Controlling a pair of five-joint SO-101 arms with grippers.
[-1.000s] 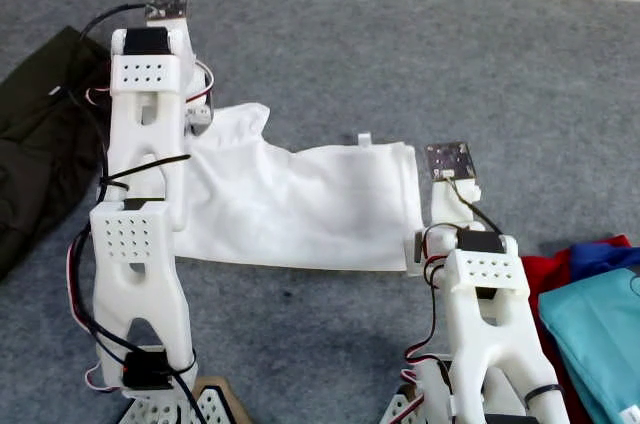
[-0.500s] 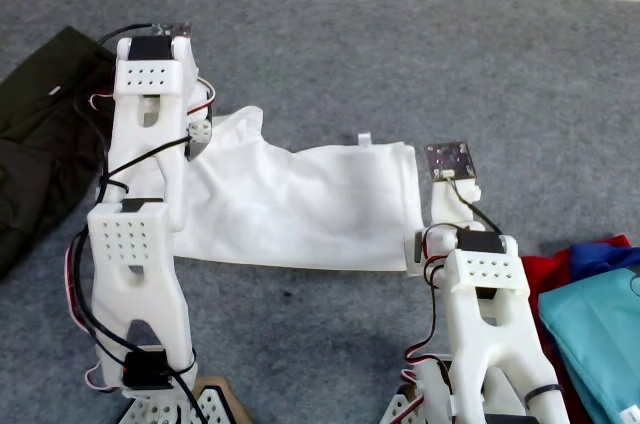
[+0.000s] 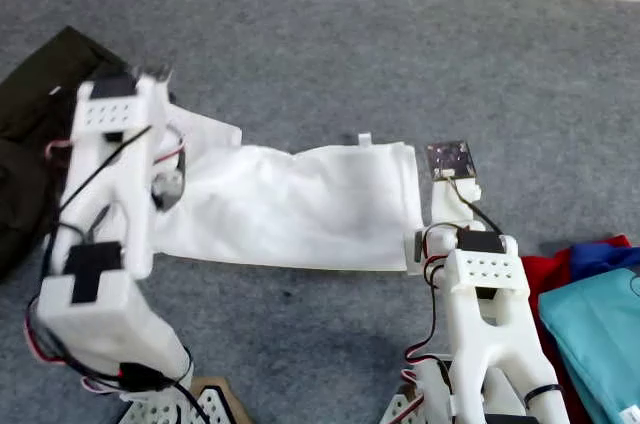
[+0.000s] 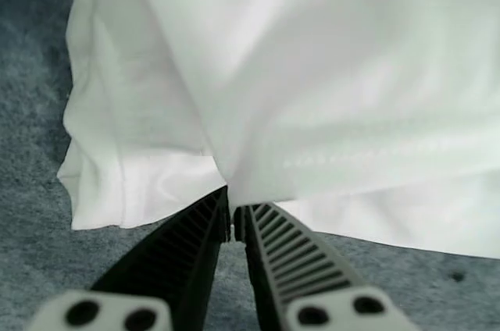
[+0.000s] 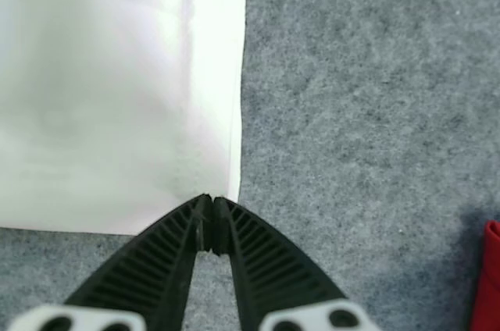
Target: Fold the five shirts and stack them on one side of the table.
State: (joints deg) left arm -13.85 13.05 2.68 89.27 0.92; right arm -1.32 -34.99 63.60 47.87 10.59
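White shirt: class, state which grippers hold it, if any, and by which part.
Both hold the white shirt. The left gripper pinches a bunched fold near the dark garment; the right gripper pinches the edge beside the opposite corner.

place: robot lab bench | cues: grey felt table (image 3: 330, 44), white arm (image 3: 487, 274) (bare wiring)

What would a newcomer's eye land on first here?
The white shirt lies spread across the middle of the grey table, with the left gripper and right gripper each shut on an end of it. A dark garment lies at one table edge, coloured shirts at the other.
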